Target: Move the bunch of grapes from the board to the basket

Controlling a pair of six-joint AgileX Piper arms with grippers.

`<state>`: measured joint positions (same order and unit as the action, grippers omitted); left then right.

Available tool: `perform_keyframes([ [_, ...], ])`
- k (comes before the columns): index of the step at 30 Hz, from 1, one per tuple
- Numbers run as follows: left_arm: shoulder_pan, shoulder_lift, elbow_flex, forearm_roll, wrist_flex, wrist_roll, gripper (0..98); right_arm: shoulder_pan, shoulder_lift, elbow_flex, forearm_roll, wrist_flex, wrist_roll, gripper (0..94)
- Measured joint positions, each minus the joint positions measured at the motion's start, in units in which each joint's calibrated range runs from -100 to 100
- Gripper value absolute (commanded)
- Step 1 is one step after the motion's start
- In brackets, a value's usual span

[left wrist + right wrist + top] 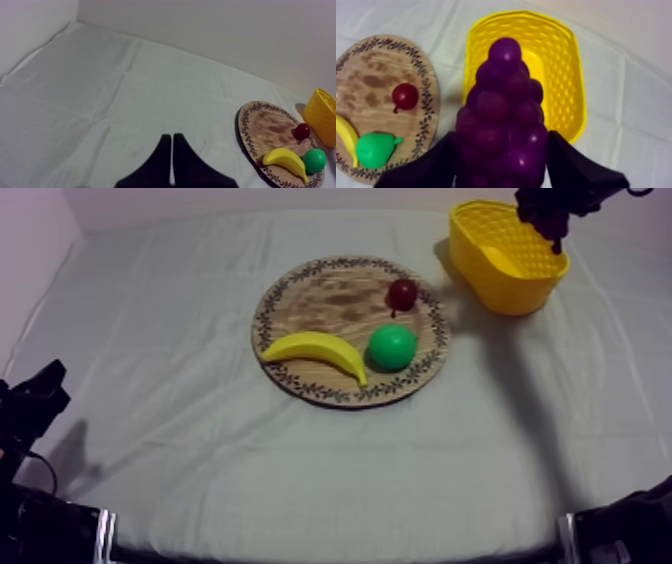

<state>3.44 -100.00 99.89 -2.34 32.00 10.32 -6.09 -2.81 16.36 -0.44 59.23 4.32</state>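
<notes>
Right wrist, nearest: grapes [502, 112], clamped in the right gripper [503, 145], one black finger on each flank of the bunch.
Right wrist, beyond grapes: basket [571, 65], its open mouth straight past the tip of the bunch.
Right wrist, beside basket: board [376, 80] with the small red fruit [405, 96], the pear [373, 150] and one end of the banana [343, 137]; no grapes on it.
Top, right arm: reaches from the upper right, gripper pointing down over the basket's far rim. The grapes are hard to tell from the dark fingers here.
Top, board: mid-table, near the basket but apart from it, with three fruits on it.
Top, left arm: left gripper [35, 403] low at the table's left side, well apart from the board.
Left wrist, fingers: together as a narrow wedge, holding nothing, over bare cloth [100, 90].
Progress: pick-up done; the carry looks done, judging by the bunch held over the basket.
Left to do: lower a little if needed, let the fingers part so the grapes drop in, then withdraw.
</notes>
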Motion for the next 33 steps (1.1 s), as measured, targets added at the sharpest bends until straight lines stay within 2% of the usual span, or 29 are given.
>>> perform_keyframes([
  [8, 0.00, 0.00, 0.00, 0.00, 0.00, 0.00, 0.1, 0.78, 7.62, -8.85, 1.19, -0.48, -0.45, 35.8],
  [20, 0.00, 0.00, 0.00, 0.00, 0.00, 0.00, 0.1, 2.53, 26.67, -25.81, 2.33, -1.62, -0.45, 35.8],
  [33, 0.00, 0.00, 0.00, 0.00, 0.00, 0.00, 0.1, 3.30, 37.15, -24.90, 1.96, -6.45, 0.90, 35.2],
])
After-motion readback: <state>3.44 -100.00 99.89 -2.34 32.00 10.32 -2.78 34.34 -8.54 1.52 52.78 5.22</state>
